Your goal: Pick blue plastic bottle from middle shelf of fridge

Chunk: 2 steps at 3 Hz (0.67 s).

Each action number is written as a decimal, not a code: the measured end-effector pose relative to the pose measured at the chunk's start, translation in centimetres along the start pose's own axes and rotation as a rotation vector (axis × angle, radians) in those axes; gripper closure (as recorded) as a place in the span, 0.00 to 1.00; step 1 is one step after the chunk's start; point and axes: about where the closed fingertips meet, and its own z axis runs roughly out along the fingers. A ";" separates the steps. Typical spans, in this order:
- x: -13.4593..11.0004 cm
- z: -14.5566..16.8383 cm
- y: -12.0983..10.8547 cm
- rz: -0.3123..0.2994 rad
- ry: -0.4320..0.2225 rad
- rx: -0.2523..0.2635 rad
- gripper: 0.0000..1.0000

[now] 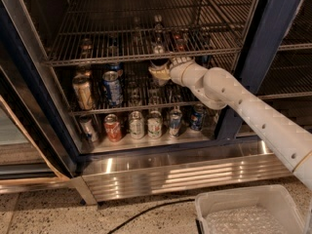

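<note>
The fridge [273, 57] stands open, with a dark blue frame and wire racks. My gripper [159, 72] reaches in from the right on a white arm. It hangs just under the front edge of the upper rack and above the middle shelf [141, 97]. A slim dark bottle with a pale cap, apparently the blue plastic bottle [157, 35], shows directly above and behind the gripper, through the upper rack's wires. I cannot tell whether the gripper touches it. Part of what lies at the gripper is hidden by the gripper itself.
Two cans [112, 87] stand at the left of the middle shelf. A row of several cans [154, 125] lines the bottom floor. Small bottles [87, 47] sit on the middle shelf, seen through the upper rack. A white bin [243, 213] stands on the floor at front right, and a black cable [146, 211] lies beside it.
</note>
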 end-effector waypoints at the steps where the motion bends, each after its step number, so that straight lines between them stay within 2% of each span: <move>1: 0.2 0.3 0.4 -0.159 0.072 0.037 1.00; 2: 1.0 0.4 0.5 -0.324 0.145 0.100 1.00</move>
